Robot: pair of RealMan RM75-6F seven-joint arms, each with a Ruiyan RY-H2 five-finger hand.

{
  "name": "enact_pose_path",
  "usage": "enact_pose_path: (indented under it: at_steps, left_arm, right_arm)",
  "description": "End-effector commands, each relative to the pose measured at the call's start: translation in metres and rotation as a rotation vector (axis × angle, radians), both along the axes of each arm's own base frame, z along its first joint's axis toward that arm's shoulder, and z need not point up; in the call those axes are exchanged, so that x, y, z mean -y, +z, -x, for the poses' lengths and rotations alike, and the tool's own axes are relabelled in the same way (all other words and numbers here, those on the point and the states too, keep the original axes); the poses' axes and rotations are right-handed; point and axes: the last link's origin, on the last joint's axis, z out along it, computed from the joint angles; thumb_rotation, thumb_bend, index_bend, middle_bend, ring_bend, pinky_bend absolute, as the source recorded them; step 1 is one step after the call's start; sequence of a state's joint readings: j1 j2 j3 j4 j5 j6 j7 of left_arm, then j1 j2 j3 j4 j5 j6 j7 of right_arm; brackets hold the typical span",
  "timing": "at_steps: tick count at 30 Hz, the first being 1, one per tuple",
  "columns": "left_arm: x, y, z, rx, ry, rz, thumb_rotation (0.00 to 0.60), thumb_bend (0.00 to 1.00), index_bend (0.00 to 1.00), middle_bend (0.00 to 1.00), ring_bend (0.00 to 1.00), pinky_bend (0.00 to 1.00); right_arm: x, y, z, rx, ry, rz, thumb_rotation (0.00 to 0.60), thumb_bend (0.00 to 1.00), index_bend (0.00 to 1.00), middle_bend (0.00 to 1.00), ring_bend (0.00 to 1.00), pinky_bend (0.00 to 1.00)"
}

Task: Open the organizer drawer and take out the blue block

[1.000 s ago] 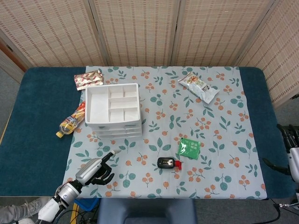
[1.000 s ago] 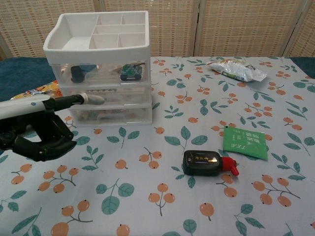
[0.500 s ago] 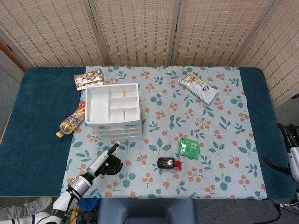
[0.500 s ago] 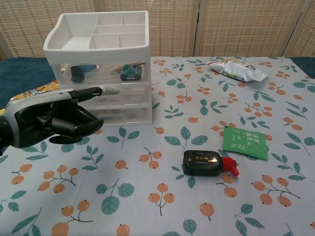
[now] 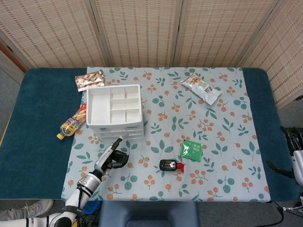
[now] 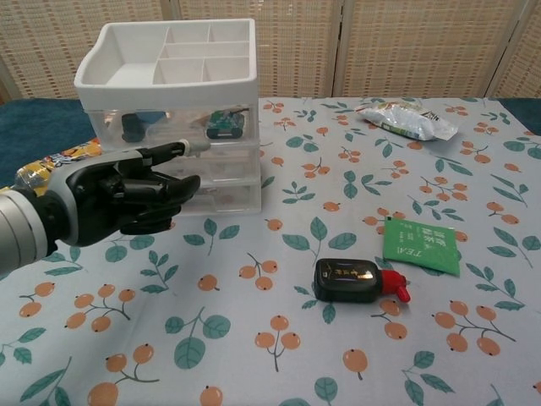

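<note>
The white organizer [image 5: 114, 111] [image 6: 169, 80] stands at the back left of the cloth, with all three clear drawers pushed in. Behind the top drawer's clear front a bluish shape [image 6: 151, 117] shows beside a dark item; I cannot tell whether it is the blue block. My left hand [image 5: 112, 156] [image 6: 127, 200] hovers just in front of the drawers. One finger [image 6: 188, 148] points at the middle drawer's front, the others are curled in, and it holds nothing. My right hand [image 5: 294, 150] hangs off the table's right edge with fingers apart.
A black case with a red cap [image 5: 171, 165] [image 6: 355, 281] and a green tea packet [image 5: 191, 150] [image 6: 422, 244] lie mid-cloth. A white snack bag [image 5: 201, 88] lies at the back right. A red packet [image 5: 90, 80] and a bottle [image 5: 73, 123] lie left of the organizer.
My left hand has moved from near the table's front edge forward to the organizer, its extended finger now close to the drawer fronts. The right hand is still.
</note>
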State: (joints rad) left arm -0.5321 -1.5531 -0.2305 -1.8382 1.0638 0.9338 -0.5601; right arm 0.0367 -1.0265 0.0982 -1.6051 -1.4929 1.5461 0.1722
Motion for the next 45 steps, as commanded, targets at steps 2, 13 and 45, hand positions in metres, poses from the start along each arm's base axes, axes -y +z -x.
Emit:
enact_pose_path:
  at_steps: [2, 13, 45]
  left_arm:
    - [-0.004, -0.003, -0.004, 0.026, 0.037, -0.011, 0.6, 0.49, 0.06, 0.86, 0.9, 1.0]
    - [-0.009, -0.005, 0.0, 0.039, 0.107, -0.022, 0.6, 0.49, 0.07, 0.86, 0.9, 1.0]
    - [-0.018, -0.004, -0.003, 0.31, 0.252, 0.02, 0.6, 0.49, 0.12, 0.86, 0.9, 1.0]
  right_arm:
    - [0.0, 0.0, 0.0, 0.0, 0.001, -0.001, 0.6, 0.13, 0.0, 0.13, 0.0, 0.06]
    - [0.001, -0.001, 0.001, 0.001, -0.001, -0.007, 0.6, 0.13, 0.0, 0.13, 0.0, 0.06]
    - [0.0, -0.005, 0.004, 0.006, -0.018, -0.016, 0.6, 0.13, 0.0, 0.13, 0.0, 0.06]
